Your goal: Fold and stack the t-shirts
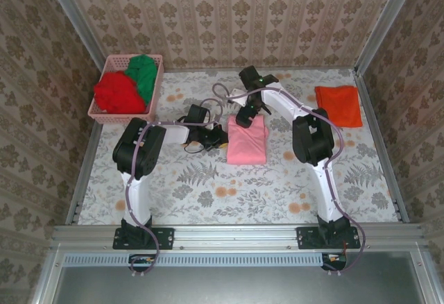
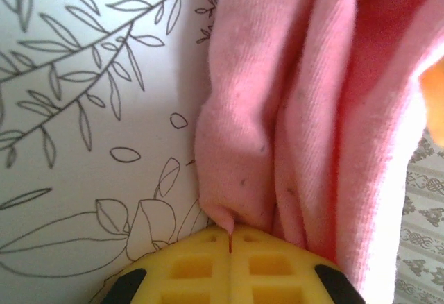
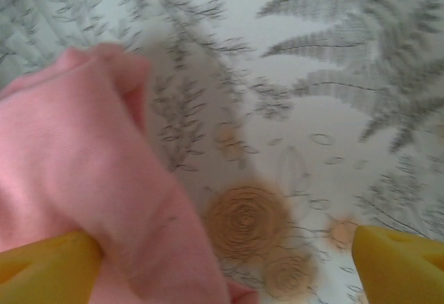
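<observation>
The light pink t-shirt [image 1: 247, 141] lies folded in a rectangle at the middle of the table. My left gripper [image 1: 218, 137] is at its left edge. In the left wrist view the yellow fingers [image 2: 201, 266] are pressed together, and a small tip of the pink cloth [image 2: 277, 110] is pinched in their seam. My right gripper [image 1: 245, 117] hovers over the shirt's far edge. Its yellow fingertips [image 3: 399, 262] stand wide apart, with pink cloth [image 3: 76, 158] lying loose by the left one. An orange folded t-shirt [image 1: 338, 105] lies at the far right. Red [image 1: 116, 92] and green [image 1: 143, 73] t-shirts sit bunched in the basket.
The pink lattice basket [image 1: 101, 115] stands at the table's far left corner. Patterned walls enclose the table on three sides, with a metal rail [image 1: 236, 234] along the near edge. The floral tabletop [image 1: 229, 193] in front of the pink shirt is bare.
</observation>
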Motion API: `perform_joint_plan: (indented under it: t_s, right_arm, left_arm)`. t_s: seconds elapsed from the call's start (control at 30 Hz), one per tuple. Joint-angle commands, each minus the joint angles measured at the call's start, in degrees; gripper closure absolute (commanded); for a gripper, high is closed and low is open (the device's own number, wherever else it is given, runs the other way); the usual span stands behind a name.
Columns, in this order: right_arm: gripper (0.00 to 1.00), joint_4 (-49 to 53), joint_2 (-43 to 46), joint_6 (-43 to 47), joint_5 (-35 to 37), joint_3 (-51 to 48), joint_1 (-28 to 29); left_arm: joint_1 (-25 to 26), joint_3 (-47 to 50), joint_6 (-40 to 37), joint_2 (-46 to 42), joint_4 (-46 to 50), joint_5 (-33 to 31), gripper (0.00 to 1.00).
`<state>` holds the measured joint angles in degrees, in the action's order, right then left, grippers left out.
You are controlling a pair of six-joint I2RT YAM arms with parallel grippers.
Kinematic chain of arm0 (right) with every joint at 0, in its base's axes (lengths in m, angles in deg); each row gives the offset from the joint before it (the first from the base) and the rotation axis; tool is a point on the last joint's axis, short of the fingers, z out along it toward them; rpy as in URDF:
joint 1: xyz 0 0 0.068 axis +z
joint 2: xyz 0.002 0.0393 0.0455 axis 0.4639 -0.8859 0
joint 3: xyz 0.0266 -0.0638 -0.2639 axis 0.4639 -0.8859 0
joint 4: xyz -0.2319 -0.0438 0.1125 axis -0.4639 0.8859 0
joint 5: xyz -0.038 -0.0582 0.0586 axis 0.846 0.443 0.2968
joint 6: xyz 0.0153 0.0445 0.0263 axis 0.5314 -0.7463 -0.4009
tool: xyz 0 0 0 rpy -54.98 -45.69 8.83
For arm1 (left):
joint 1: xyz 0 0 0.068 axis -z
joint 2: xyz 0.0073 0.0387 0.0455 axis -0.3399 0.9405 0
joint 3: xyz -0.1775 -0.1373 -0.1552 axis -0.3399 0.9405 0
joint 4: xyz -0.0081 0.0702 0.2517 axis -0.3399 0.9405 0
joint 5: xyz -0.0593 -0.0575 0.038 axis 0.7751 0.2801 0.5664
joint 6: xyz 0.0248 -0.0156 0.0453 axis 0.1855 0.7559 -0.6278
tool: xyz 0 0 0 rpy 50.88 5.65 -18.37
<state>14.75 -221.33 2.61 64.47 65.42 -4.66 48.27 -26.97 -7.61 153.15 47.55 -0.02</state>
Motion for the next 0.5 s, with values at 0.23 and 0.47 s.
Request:
perform_joint_plan:
  t_s: [0.23,0.47]
  right_arm:
    - [0.03,-21.3,27.7,-37.91,-0.44,-31.17,-1.93]
    - [0.05,-32.42,37.63,-57.19,-10.29,-51.25,-5.06]
  left_arm:
    - [-0.56,5.34,-1.17,-4.63,5.99,-13.41,0.71]
    - [-0.31,9.14,-2.58,-14.9,7.76,-22.25,0.51]
